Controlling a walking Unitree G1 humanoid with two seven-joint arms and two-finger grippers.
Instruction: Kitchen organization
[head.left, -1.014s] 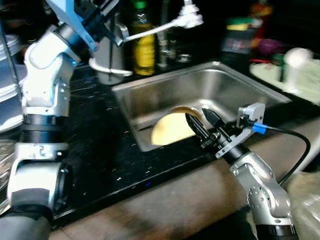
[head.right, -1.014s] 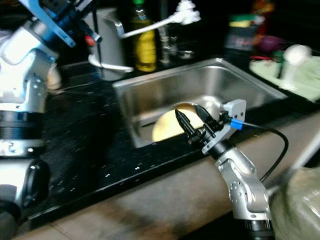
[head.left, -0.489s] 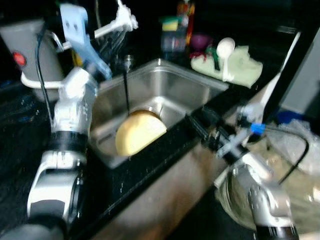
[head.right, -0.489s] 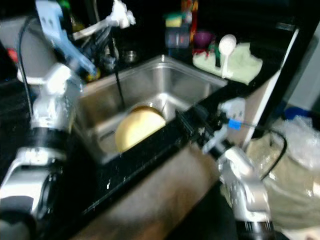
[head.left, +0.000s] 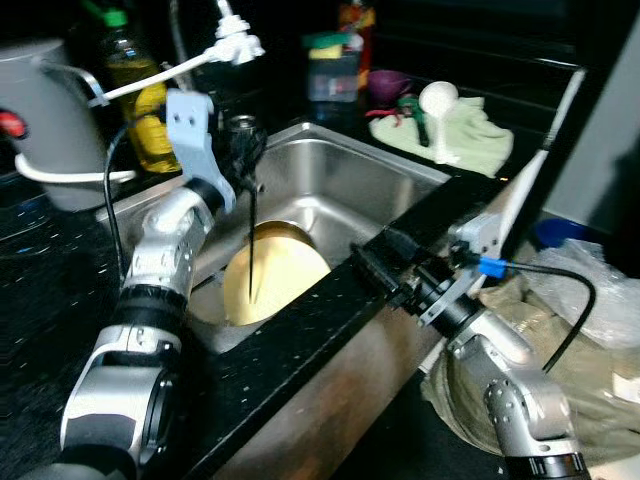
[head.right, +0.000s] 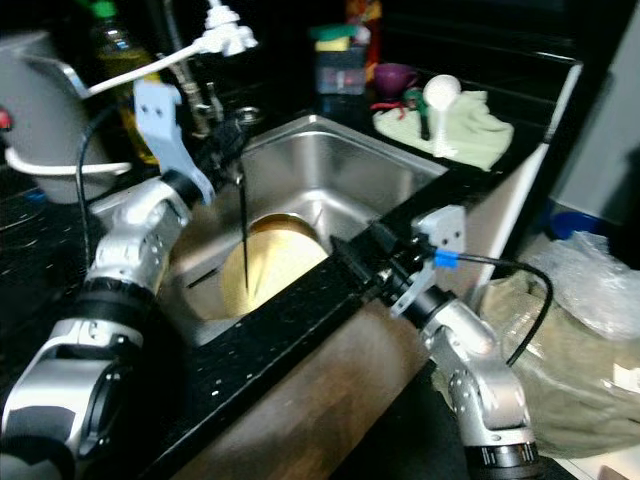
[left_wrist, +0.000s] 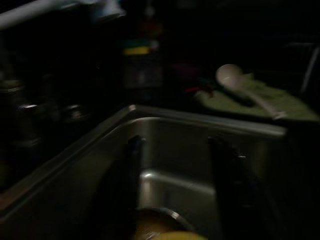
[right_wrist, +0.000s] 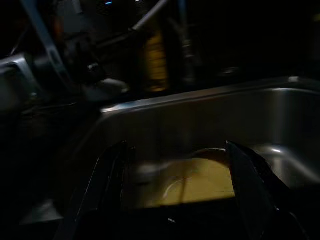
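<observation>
Left gripper (head.left: 250, 215) hangs over the stainless steel sink (head.left: 400, 185), long black fingers pointing about level toward the back of the sink, above the round pale-yellow plate (head.left: 275, 285). Left wrist view shows both fingers (left_wrist: 131, 170) spread apart with nothing between them; the tips don't touch the plate.

Right gripper (head.left: 372, 262) sits at the sink's front edge, above the black speckled worktop (head.left: 290, 345) rim, aimed into the basin. Fingers (right_wrist: 107, 175) wide apart in the right wrist view, empty; plate visible in the gap between them.

Plate lies tilted inside the sink, leaning near the front wall, with a darker round dish edge just behind it.

Around the sink:
- grey kettle-like jug (head.left: 45, 125) on the worktop to the robot's left
- yellow bottle with green cap (head.left: 135, 100) just beside it
- white water pipe with a valve fitting (head.left: 205, 55) sticking out above the sink's back edge
- light-green cloth (head.left: 455, 135) on the far right corner with a white ladle (head.left: 435, 100) on it
- stacked containers (head.left: 332, 70) behind the sink
- clear plastic bag (head.left: 590, 320) low on the right, off the worktop
</observation>
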